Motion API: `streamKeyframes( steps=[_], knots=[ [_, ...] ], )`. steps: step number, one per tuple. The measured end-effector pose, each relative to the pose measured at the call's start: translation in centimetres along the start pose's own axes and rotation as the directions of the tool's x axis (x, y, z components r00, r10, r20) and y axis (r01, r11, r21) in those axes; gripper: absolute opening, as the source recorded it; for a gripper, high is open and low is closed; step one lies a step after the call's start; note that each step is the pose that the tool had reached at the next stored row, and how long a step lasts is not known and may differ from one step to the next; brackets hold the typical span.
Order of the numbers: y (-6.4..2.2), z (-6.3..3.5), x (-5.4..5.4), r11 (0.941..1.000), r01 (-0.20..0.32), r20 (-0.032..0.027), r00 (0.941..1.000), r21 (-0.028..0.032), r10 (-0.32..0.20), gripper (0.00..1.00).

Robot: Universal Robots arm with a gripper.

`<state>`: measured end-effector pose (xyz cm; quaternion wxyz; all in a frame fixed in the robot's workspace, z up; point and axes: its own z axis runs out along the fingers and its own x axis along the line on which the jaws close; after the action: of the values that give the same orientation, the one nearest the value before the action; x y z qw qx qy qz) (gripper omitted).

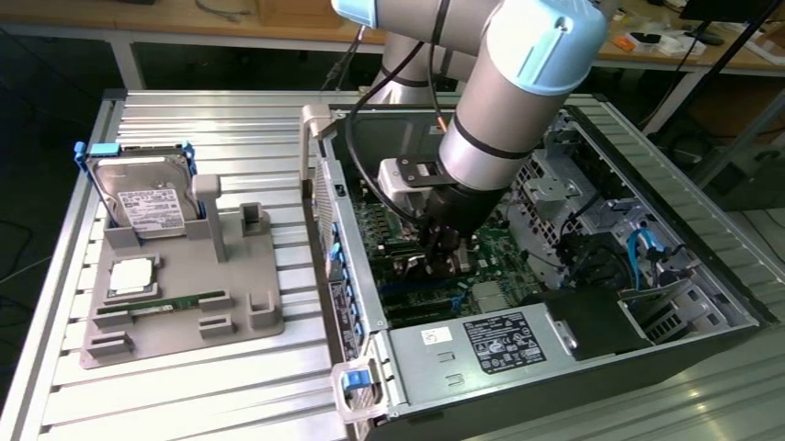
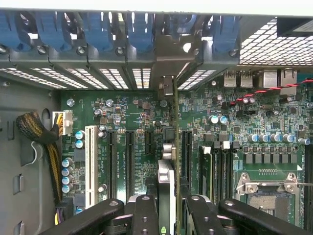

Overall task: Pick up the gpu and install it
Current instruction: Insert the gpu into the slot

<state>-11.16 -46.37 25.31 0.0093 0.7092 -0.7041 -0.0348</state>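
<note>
The gpu [image 2: 167,161] shows edge-on in the wrist view as a thin dark card with a silvery metal edge, standing upright over the green motherboard [image 2: 137,112] between the black expansion slots. Its metal end reaches toward the case's rear slot openings [image 2: 142,78]. My gripper [image 2: 171,215] is shut on the card, one black finger [image 2: 145,215] on each side. In the exterior view the gripper [image 1: 439,255] is lowered deep inside the open computer case [image 1: 687,211], just above the motherboard.
On the exterior view's left, a grey fixture [image 1: 184,317] holds a silver hard drive in a blue frame [image 1: 145,197] and a green memory stick [image 1: 178,301]. Inside the case are the power supply [image 1: 491,344], a white slot [image 2: 90,164], a CPU socket [image 2: 266,188] and a cable bundle [image 2: 36,129].
</note>
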Motion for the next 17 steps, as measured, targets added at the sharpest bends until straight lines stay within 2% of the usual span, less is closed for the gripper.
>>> streamKeyframes(
  steps=[6,9,10,17],
  knots=[
    [0.07,0.38,0.01,1.0,0.0,0.0002,1.0,0.0,0.0,0.27],
    [0.08,0.02,-0.02,1.0,0.0,0.0021,1.0,0.0011,0.0,0.27],
    [0.1,-0.16,-0.01,1.0,0.0,0.0002,1.0,0.0,0.0,0.27],
    [0.05,-0.22,0.0,1.0,-0.002,0.0001,1.0,-0.0001,0.002,0.27]
  ],
)
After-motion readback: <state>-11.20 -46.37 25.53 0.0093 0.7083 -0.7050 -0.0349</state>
